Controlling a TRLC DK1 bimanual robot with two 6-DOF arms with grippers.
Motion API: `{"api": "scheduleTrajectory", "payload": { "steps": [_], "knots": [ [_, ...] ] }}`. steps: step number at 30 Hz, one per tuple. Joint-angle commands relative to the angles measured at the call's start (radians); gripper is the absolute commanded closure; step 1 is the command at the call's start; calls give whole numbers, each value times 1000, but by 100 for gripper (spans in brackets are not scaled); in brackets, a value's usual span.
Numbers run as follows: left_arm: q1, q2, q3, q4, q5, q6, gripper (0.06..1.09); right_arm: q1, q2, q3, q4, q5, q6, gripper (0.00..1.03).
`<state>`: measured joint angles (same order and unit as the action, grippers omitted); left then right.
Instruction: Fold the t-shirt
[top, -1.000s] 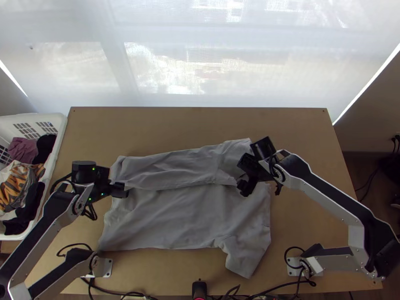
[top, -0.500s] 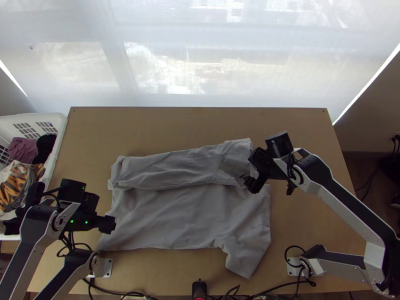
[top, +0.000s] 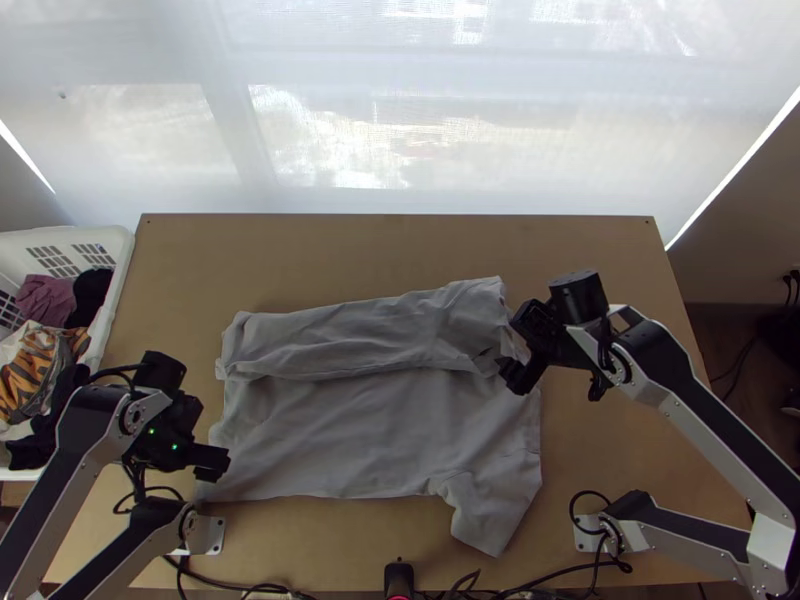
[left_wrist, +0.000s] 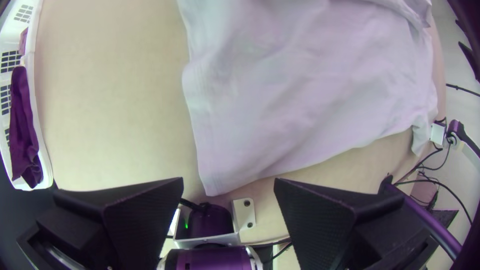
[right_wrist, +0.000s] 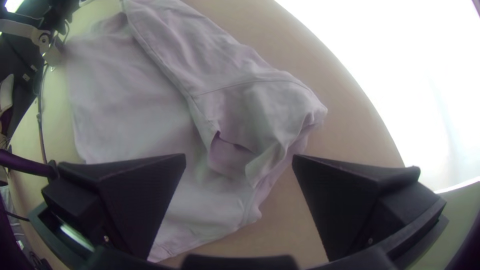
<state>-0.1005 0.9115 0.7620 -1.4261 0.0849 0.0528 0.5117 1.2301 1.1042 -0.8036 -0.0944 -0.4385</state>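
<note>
Now, the t-shirt (top: 350, 430) lies near the left claw (top: 219, 464) and partly under the right claw (top: 511, 376), both spread wide, empty.

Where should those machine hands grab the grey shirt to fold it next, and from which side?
Probably the shirt's near edge, pinched from the robot's side: left gripper at its left corner, right gripper by the jutting sleeve. That edge lies flat, while the far part is folded over.

Plain grey t-shirt (top: 350, 435)
</note>
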Motion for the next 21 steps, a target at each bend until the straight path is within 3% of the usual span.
{"api": "scheduleTrajectory", "payload": {
  "steps": [1, 21],
  "knots": [
    [-15, 90, -21, 41, -19, -4, 20, -2, -29, 2, -23, -1, 0, 4],
    [-51, 394, -24, 139, -22, -54, 20, -1, 16, 54, -25, -1, 1, 4]
  ]
}}
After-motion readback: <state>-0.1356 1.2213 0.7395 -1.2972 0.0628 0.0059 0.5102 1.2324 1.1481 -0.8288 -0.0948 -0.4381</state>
